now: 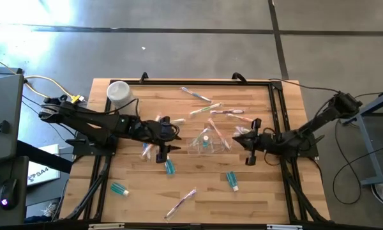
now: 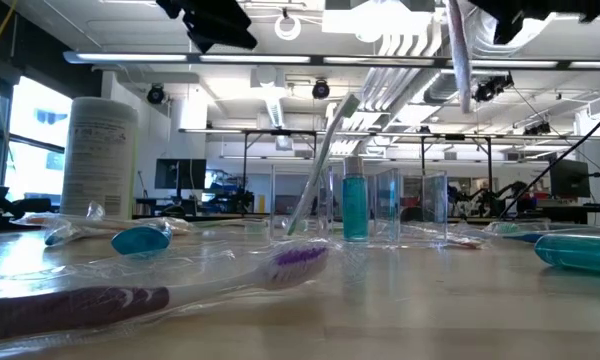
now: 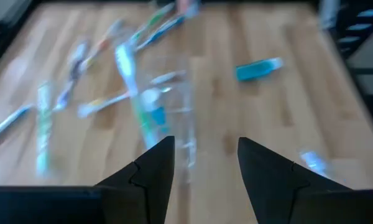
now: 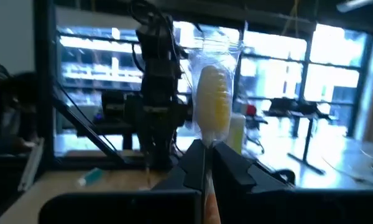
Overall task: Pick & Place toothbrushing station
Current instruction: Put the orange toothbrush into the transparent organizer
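Table (image 1: 262,191): a wooden top carrying everything; the landmark here is the toothbrushing station.
White tub (image 1: 119,92): standing well off from the station, towards the left arm's base.
Toothbrushing station (image 1: 207,143): the clear boxy holder is sitting near the table's middle, between the two grippers; in the low view (image 2: 380,205) it is already housing a teal tube and a leaning green brush.
Loose toothbrushes (image 1: 210,112): several wrapped ones are lying just beyond the station, another (image 1: 180,203) well short of it near the front edge.
Teal tubes (image 1: 232,180): lying scattered on the near side of the station.
Right gripper (image 1: 249,142): hovering just beside the station, fingers pinching tight on a wrapped toothbrush (image 4: 212,106) with a yellow head, held upright by its neck.
Left gripper (image 1: 161,142): hovering on the station's other side, fingers (image 3: 150,177) standing about half apart with nothing between them, looking toward the station.
Risk, tipping: the station is looking light and is already carrying a tall leaning brush; a brush coming down off-centre could be pushing a wall and toppling it.
Risk, snagging: the loose plastic wrap around the held brush could be catching on the rim, dragging the station along as the gripper is lifting.
Risk, slipping: the grip is narrow and high up at the neck, so the brush may be swinging out of line before reaching its slot.
Risk, crowding: both grippers are working close to the station and could be bumping each other.
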`<state>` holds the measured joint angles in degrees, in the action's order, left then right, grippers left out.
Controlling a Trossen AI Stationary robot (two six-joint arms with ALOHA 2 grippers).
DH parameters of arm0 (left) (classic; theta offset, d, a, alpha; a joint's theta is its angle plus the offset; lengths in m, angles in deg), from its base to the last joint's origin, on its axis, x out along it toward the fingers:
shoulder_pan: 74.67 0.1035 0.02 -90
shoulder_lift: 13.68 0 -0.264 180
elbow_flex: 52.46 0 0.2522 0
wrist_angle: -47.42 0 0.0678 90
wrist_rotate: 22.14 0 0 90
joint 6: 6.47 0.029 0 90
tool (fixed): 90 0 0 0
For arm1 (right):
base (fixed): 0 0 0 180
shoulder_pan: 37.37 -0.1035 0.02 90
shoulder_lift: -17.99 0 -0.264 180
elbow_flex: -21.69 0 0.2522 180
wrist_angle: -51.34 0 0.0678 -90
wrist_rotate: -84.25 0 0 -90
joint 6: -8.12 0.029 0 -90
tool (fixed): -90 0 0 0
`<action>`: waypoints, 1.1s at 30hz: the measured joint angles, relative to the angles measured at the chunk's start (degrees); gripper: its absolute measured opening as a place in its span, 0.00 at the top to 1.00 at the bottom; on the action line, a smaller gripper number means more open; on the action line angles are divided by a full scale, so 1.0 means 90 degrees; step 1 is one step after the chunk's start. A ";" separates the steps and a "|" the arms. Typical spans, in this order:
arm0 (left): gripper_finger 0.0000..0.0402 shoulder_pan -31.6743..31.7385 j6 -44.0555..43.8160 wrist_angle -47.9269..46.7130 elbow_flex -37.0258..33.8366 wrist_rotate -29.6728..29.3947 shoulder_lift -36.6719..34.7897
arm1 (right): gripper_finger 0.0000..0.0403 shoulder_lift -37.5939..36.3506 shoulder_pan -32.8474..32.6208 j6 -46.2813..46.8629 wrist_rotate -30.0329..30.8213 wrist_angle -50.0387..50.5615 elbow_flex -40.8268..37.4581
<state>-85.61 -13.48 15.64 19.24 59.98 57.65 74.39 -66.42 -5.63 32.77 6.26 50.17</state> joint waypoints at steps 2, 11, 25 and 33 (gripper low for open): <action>0.58 0.0001 0.0071 0.0195 -0.0103 0.0155 0.0000 | 0.99 0.0005 0.0409 0.0032 -0.0676 -0.0675 -0.0388; 0.57 0.0005 -0.0083 0.0269 -0.0149 0.0097 0.0000 | 0.99 0.0266 0.2338 0.0968 -0.3032 -0.1601 -0.0926; 0.58 -0.1111 -0.0251 0.0718 -0.0151 -0.0955 0.0000 | 0.99 0.2232 0.3648 0.1772 -0.5068 -0.2873 -0.0923; 0.58 -0.1690 -0.0247 0.0805 -0.0247 -0.1914 0.0000 | 0.99 0.3155 0.3945 0.1961 -0.5573 -0.2961 -0.0378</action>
<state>-100.82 -15.71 22.88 17.02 42.75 57.65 102.78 -30.91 12.02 -17.39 -20.39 46.77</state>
